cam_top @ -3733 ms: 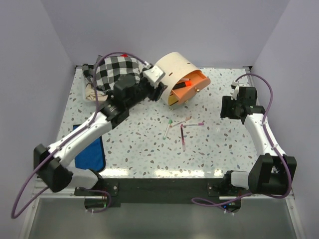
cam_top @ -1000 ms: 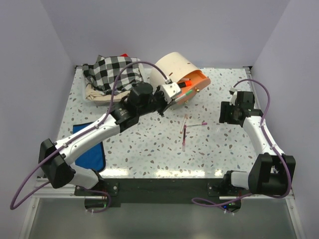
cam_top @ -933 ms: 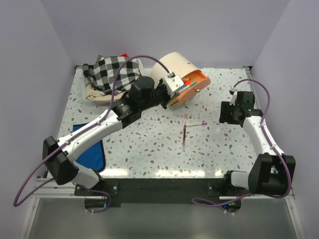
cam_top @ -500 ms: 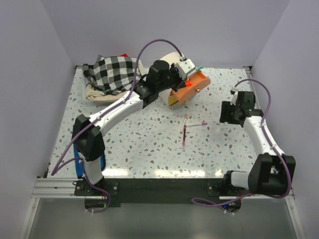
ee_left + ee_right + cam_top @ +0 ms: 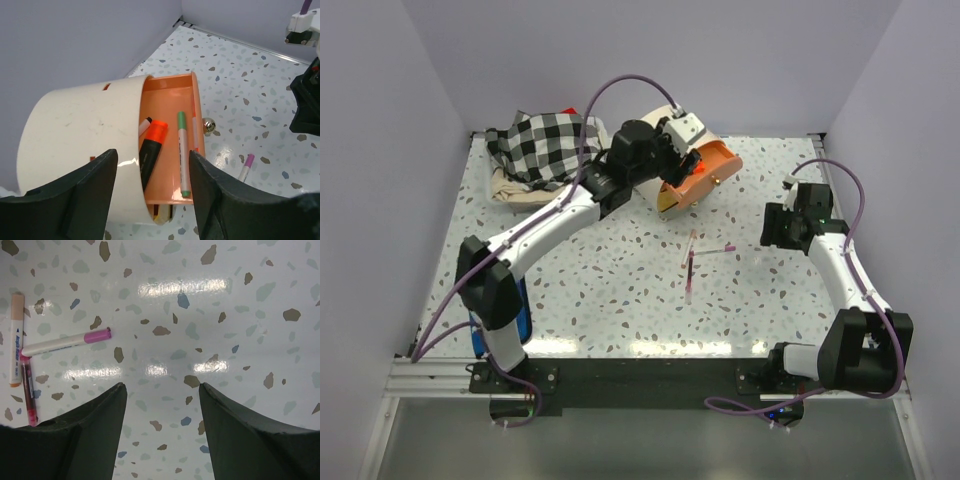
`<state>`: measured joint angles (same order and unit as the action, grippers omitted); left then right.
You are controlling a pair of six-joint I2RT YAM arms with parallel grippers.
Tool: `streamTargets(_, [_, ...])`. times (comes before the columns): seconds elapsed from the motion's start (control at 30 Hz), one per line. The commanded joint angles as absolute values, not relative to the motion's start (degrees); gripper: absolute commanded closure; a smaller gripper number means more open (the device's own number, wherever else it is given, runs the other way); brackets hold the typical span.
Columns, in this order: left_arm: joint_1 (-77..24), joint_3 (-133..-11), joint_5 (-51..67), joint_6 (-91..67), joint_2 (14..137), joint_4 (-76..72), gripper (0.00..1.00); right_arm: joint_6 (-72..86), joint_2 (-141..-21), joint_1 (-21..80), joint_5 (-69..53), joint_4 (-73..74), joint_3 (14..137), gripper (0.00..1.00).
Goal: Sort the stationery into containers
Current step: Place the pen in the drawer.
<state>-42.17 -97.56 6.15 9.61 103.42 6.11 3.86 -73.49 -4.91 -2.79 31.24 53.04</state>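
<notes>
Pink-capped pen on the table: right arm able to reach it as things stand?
Probably yes. The right gripper is open above the table, and the pink-capped pen lies close by with nothing between. Two other pens crowd its white end, so the capped end looks freer.

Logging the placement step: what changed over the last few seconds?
Left gripper picked the green-capped pen off the table, carried it to the cabinet and released it into the open orange drawer; its fingers now hover open above. Right gripper and cabinet stayed put; three pens shifted a little.
</notes>
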Motion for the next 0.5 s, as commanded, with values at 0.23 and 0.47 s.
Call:
streamTargets(0.23, [-40.97, -62.95, -1.48, 7.83, 73.49, 3.43, 0.36, -26.29, -71.81, 3.07, -31.72, 39.18, 54.14, 0.43])
streamTargets(0.47, [-29.02, -59.06, -1.15, 1.41, 72.33, 1.85, 0.36, -48.15, -76.01, 3.96, -33.58, 36.74, 55.19, 0.48])
